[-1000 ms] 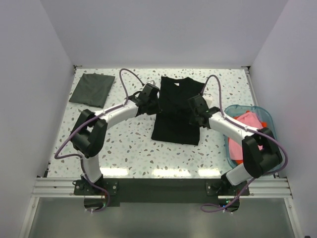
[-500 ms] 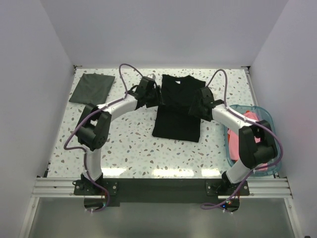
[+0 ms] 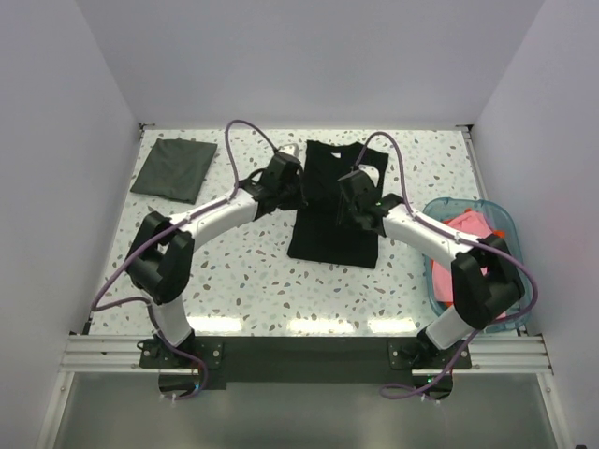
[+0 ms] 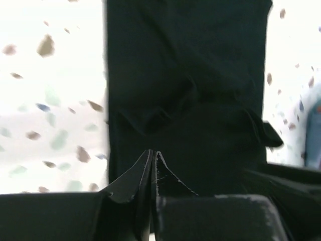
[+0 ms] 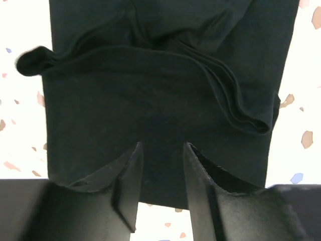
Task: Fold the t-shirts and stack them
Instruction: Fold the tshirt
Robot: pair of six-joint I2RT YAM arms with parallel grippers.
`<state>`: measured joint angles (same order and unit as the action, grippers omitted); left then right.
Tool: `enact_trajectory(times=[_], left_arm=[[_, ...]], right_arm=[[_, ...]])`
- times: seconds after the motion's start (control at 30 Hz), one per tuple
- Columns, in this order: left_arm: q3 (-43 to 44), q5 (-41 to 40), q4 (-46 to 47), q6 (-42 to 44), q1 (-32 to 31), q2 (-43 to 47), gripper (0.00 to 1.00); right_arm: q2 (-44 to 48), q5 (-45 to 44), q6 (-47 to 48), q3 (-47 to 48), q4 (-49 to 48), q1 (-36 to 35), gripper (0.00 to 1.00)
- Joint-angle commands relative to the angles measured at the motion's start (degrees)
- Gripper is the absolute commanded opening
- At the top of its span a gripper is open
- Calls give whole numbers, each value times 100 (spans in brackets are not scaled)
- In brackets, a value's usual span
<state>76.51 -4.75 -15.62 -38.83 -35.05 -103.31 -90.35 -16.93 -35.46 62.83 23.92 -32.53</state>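
The black t-shirt point(image 3: 332, 224) lies in the middle of the table, folded into a long narrow strip, and shows in the left wrist view point(image 4: 185, 75) and the right wrist view point(image 5: 150, 115). My left gripper point(image 3: 298, 187) is shut and empty at the strip's upper left edge, its tips point(image 4: 152, 152) well above the cloth. My right gripper point(image 3: 354, 194) is open over the upper part of the strip, with black cloth below its jaws point(image 5: 161, 146). A dark grey t-shirt point(image 3: 175, 168) lies folded square at the far left. A pink t-shirt point(image 3: 465, 227) lies in the bin with an orange one.
A blue plastic bin point(image 3: 496, 208) stands at the right edge of the speckled table point(image 3: 243, 271). White walls close in the table on three sides. Purple cables loop over both arms.
The black shirt's sides still lie folded in, making a narrow strip. My right gripper has moved left from the strip's right edge to above it. My left gripper stays at the upper left edge.
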Motion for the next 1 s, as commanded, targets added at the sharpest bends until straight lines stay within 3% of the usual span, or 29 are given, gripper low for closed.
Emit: enact_trajectory(times=[0.0, 0.13, 0.43, 0.97], left_arm=[[-163, 9, -3, 16, -301, 127, 3], [-23, 185, 155, -2, -327, -346, 0], [1453, 238, 120, 429, -29, -1630, 0], [1446, 54, 147, 394, 270, -2246, 0]], right_arm=[[-88, -162, 83, -8, -81, 89, 39], [-483, -170, 276, 282, -46, 107, 38], [-1582, -109, 602, 1187, 69, 660, 34], [-2286, -328, 945, 1522, -160, 1065, 37]])
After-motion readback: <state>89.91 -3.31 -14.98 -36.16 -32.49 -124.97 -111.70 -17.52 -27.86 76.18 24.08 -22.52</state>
